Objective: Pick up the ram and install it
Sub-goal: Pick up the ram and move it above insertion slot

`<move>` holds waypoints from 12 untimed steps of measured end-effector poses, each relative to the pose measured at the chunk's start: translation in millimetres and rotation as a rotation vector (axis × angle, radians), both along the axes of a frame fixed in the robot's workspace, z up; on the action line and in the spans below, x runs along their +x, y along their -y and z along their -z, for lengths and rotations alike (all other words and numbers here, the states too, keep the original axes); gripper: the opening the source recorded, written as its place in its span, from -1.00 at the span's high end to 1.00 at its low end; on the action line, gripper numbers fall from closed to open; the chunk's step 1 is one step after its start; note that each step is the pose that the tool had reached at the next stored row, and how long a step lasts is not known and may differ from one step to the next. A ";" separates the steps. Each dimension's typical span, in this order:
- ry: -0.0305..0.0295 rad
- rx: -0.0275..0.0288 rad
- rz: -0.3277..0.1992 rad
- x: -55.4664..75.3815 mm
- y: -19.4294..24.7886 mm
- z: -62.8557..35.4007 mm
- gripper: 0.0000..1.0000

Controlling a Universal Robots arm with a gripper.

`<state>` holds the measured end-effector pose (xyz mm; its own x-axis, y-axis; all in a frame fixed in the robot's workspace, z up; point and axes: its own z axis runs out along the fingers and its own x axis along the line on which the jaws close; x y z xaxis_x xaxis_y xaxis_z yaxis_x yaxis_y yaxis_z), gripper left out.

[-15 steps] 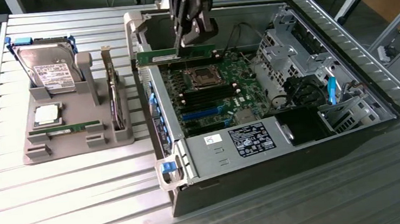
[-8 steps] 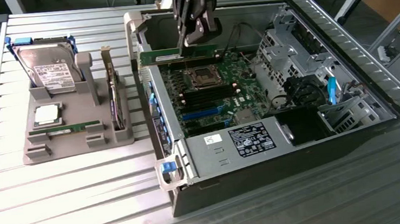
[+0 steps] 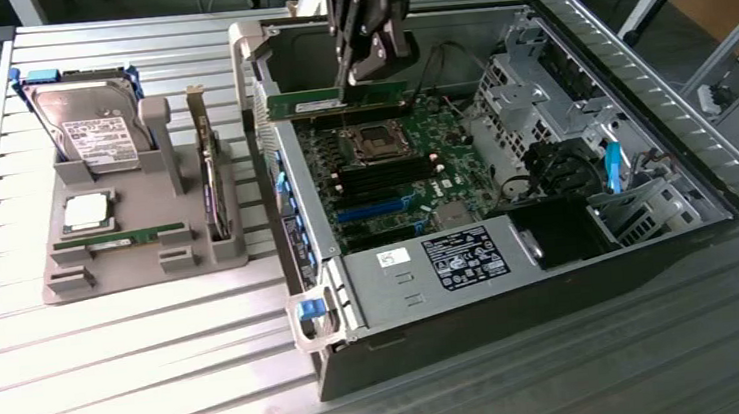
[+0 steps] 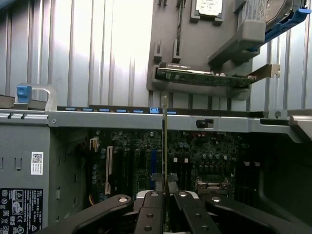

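The ram [image 3: 337,100], a long thin green stick with a whitish label, hangs level above the motherboard [image 3: 399,159] inside the open computer case [image 3: 693,154]. My gripper [image 3: 373,74] comes down from above and is shut on the stick's upper edge. The stick is over the far end of the board, beyond the processor socket [image 3: 374,142] and the black memory slots [image 3: 375,179]. In the wrist view the ram [image 4: 165,141] shows edge-on as a thin line running away from my gripper [image 4: 165,196], clamped between the dark fingers [image 4: 150,207], with the motherboard [image 4: 209,153] behind it.
On the exterior view's left a grey holder [image 3: 146,262] carries a twin green stick [image 3: 118,240], a processor [image 3: 86,212], a hard drive [image 3: 88,126] and an upright card [image 3: 215,195]. Inside the case are a power supply [image 3: 435,266] and drive cages [image 3: 533,82].
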<state>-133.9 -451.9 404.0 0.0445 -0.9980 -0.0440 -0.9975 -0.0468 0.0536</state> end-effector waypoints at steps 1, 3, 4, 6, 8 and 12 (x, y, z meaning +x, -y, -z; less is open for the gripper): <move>0.0000 0.0000 0.000 0.5 0.0 0.0 0.75; -0.0001 0.0000 0.000 2.3 0.0 0.0 0.75; 0.0000 -0.0001 0.000 4.2 0.0 0.0 0.75; -0.0001 0.0000 0.000 8.3 0.0 0.0 0.75; 0.0000 0.0000 0.000 10.3 0.0 0.0 0.75; 0.0000 0.0000 0.000 19.5 0.0 0.0 0.75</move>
